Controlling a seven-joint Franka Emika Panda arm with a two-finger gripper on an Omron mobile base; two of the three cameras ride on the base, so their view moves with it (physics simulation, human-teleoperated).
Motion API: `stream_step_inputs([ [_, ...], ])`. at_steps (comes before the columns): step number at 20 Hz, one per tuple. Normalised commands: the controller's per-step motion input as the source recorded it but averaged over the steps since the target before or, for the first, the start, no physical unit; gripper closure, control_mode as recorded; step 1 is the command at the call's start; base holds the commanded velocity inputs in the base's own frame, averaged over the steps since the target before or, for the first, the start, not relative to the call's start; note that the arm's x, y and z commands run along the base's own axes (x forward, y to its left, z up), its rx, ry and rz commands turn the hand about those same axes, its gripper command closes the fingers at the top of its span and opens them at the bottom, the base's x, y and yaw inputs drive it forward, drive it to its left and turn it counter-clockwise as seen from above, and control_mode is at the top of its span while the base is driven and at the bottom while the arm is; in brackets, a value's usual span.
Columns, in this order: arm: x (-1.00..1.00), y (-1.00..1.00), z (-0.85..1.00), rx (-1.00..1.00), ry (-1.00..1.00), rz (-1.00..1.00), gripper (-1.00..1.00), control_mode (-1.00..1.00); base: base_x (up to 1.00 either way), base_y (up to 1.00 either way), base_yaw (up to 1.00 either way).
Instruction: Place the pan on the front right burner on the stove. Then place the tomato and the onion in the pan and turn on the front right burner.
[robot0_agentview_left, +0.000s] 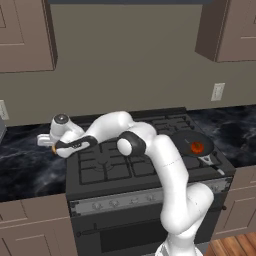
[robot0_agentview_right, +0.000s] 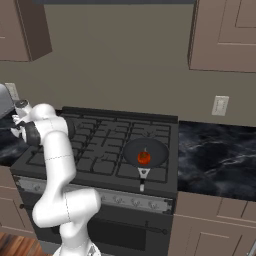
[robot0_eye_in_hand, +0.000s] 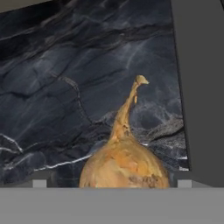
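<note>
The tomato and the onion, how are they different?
The tomato is a glossy red-orange ball; the onion is tan-yellow with a thin pointed tip. The tomato sits in the pan on the stove; the onion lies on the dark marble counter left of the stove, between the open gripper's fingers. Both are small, roundish vegetables.

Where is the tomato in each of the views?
Left base view: the tomato sits in the pan, right of centre, on the stove.
Right base view: the tomato is in the pan just right of centre.
Hand view: not in it.
Shared landmark: the pan.
</note>
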Motion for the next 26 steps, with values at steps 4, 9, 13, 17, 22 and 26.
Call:
stream_step_inputs([
  [4,0.00,0.00,-0.15,0.00,0.08,0.00,-1.00,-1.00,0.00,0.00,0.00],
  [9,0.00,0.00,-0.02,0.00,0.04,0.00,-1.00,-1.00,0.00,0.00,0.00],
  [13,0.00,0.00,0.00,0.00,0.00,0.00,1.00,-1.00,0.00,0.00,0.00],
  [17,0.00,0.00,0.00,0.00,0.01,0.00,1.00,-1.00,0.00,0.00,0.00],
  [22,0.00,0.00,0.00,0.00,0.01,0.00,1.00,-1.00,0.00,0.00,0.00],
  [26,0.00,0.01,-0.14,0.00,0.04,0.00,1.00,-1.00,0.00,0.00,0.00],
])
